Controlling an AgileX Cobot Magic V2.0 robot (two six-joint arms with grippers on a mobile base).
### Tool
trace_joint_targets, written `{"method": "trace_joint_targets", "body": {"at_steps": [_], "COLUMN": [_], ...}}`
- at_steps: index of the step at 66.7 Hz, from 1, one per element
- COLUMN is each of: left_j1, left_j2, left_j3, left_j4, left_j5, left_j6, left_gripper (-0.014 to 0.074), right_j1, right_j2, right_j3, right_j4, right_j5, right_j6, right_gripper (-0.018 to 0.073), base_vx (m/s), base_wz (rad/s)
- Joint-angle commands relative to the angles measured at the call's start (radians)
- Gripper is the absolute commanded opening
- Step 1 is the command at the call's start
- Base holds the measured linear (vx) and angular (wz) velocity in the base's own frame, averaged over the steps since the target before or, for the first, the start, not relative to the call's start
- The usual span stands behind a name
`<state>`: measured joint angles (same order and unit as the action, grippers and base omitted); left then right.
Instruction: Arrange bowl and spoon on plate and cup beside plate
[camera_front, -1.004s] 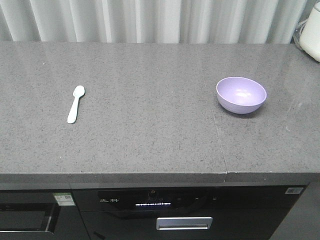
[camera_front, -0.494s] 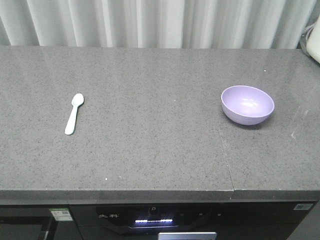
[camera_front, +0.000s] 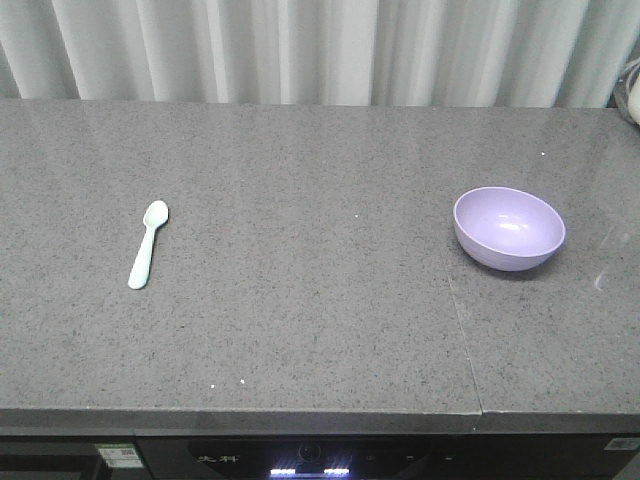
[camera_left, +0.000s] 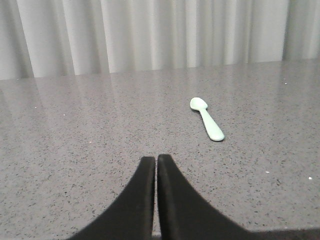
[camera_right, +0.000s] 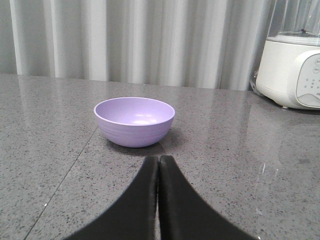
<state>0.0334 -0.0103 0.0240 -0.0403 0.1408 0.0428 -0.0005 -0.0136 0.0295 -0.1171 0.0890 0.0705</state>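
The left tool (camera_left: 156, 159) and right tool (camera_right: 158, 159) sit pinched together, empty; the flat spoon (camera_front: 148, 243), frame left, could skid across the glossy desk (camera_front: 300, 320) when grasped.

Bowl (camera_front: 509, 228): small, lavender, glossy, upright with the open side up, sitting on the right part of the desk (camera_front: 300, 330). Spoon (camera_front: 148, 243): pale mint green, lying flat on the left part, head toward the far edge, handle angled slightly left. The two lie well apart.
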Motion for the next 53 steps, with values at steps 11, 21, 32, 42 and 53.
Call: {"method": "trace_joint_targets", "body": {"at_steps": [11,21,32,42,53], "left_j1": [-0.005,-0.005,-0.005,-0.005,-0.005], "left_j2": [-0.015,-0.015,-0.015,-0.015,-0.015], "left_j3": [-0.019,-0.019,-0.019,-0.019,-0.019], "left_j4": [-0.001,-0.001,-0.001,-0.001,-0.001], "left_j5": [-0.069,-0.069,-0.069,-0.069,-0.069], "left_j6": [-0.009,-0.009,-0.009,-0.009,-0.009], "left_gripper": [-0.0006,-0.0006,-0.0006,-0.0006,-0.0006], "right_j1": [-0.005,-0.005,-0.005,-0.005,-0.005], "right_j2": [-0.006,-0.006,-0.006,-0.006,-0.006], "right_j3": [0.008,0.008,0.008,0.008,0.008], "right_j4": [-0.006,-0.006,-0.006,-0.006,-0.006], "right_j5": [-0.071,-0.07,-0.07,-0.07,-0.07], "right_j6": [-0.004,-0.004,-0.004,-0.004,-0.004], "right_gripper": [-0.0006,-0.0006,-0.0006,-0.0006,-0.0006], "base_vx": [0.05,0.05,0.05,0.05,0.05], "base_wz": [0.01,0.01,0.01,0.01,0.01]}}
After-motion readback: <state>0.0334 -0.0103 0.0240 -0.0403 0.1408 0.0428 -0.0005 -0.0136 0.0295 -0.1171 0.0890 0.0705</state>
